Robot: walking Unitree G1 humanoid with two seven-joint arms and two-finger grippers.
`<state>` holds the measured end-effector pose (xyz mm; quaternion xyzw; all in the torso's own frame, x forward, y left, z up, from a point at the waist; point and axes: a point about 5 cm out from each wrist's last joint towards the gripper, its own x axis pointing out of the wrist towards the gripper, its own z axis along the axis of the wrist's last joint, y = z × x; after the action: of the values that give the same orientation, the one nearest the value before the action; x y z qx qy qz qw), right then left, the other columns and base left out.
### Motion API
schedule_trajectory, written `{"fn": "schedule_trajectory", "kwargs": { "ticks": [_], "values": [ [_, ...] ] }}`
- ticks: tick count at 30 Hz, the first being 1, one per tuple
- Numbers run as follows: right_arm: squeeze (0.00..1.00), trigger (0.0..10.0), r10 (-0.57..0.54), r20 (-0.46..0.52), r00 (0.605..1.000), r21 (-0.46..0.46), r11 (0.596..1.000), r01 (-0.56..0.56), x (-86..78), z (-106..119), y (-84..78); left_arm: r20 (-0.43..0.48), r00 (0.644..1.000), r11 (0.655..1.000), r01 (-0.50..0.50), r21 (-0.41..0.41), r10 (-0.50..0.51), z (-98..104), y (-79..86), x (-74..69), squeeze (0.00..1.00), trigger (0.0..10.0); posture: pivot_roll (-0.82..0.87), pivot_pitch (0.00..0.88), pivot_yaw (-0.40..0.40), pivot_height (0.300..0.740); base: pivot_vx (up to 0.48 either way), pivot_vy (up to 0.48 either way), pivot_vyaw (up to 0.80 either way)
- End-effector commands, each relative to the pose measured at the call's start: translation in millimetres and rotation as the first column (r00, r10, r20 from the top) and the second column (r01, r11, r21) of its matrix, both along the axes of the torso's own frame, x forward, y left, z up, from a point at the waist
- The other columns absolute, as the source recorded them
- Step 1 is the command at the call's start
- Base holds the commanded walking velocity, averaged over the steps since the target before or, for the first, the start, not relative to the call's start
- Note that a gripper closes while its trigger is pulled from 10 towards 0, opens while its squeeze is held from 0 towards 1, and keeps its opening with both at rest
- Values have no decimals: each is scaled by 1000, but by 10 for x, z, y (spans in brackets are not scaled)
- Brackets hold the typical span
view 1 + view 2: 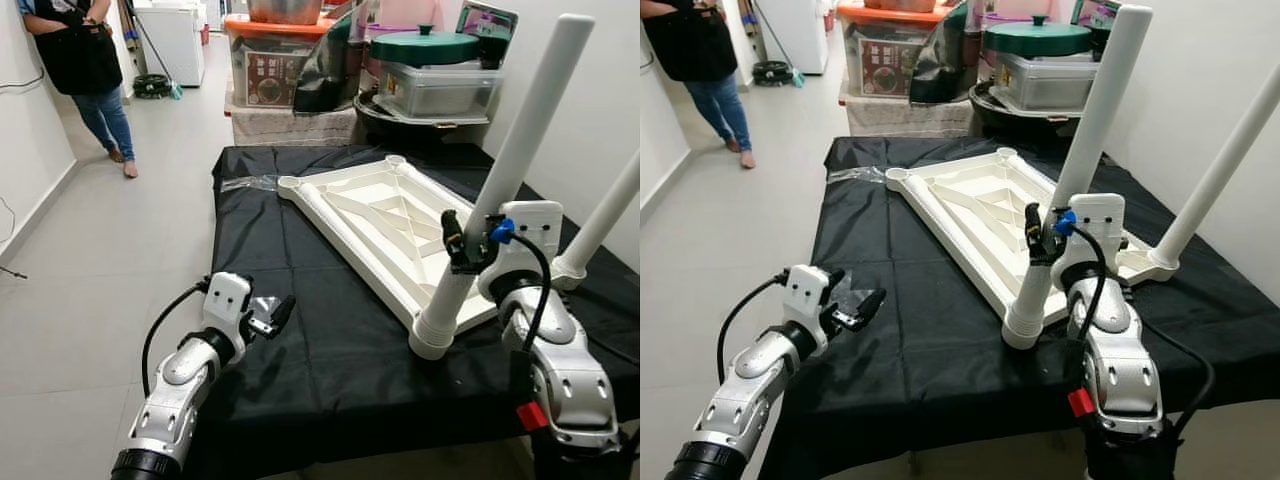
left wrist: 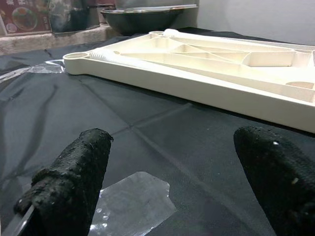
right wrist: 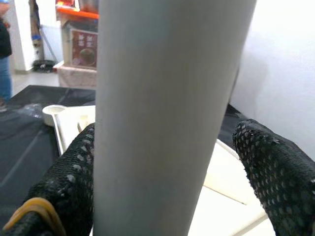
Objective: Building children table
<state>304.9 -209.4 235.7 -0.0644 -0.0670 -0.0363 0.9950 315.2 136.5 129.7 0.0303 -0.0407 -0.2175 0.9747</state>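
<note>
Black cloth [image 1: 330, 330] covers the worktop, with the upturned white table top [image 1: 375, 225] at frame centre.
Right gripper [image 1: 462, 243] brackets the near leg [image 1: 500, 180], contact unclear; left gripper [image 1: 272, 318] gapes wide lower left; a person [image 1: 85, 60] is cropped upper left.

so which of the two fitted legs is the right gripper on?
The near leg at the tabletop's front corner; right gripper straddles it. The far leg stands untouched.

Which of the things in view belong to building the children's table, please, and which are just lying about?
Part of the job:
- upturned tabletop
- near leg, with the right tool around it
- far leg, standing in its socket
- left tool, open above the black cloth

Just lying about:
- clear plastic scrap
- storage boxes
- green-lidded container
</note>
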Motion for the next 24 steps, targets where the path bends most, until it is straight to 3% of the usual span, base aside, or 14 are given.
{"fn": "schedule_trajectory", "kwargs": {
  "ticks": [1, 3, 4, 24],
  "values": [
    [1000, 10000, 10, -15, 1000, 14, 1000, -10, 14, 11, -50, -7, 1000, 1000, 12, 14, -12, -28, -19, 0, 0, 10000, -27, 0, -50, 740, 0, 0, 0],
    [1000, 10000, 59, -34, 998, 23, 998, -58, 46, 43, -73, -7, 1000, 1000, 14, 14, -13, -28, -20, -1, 0, 10000, -27, 0, -50, 740, 0, 0, 0],
    [20, 10000, 83, -46, 996, 26, 996, -82, 62, 51, -81, -8, 1000, 1000, 14, 14, -14, -27, -19, -1, 0, 10000, -26, 0, -49, 740, 0, 0, 0],
    [0, 10000, 288, -123, 950, 109, 955, -275, 167, 16, -189, -9, 1000, 1000, 10, 20, -10, -29, 15, -7, 0, 10000, -15, 0, -53, 740, 0, 0, 0]
  ]
}}
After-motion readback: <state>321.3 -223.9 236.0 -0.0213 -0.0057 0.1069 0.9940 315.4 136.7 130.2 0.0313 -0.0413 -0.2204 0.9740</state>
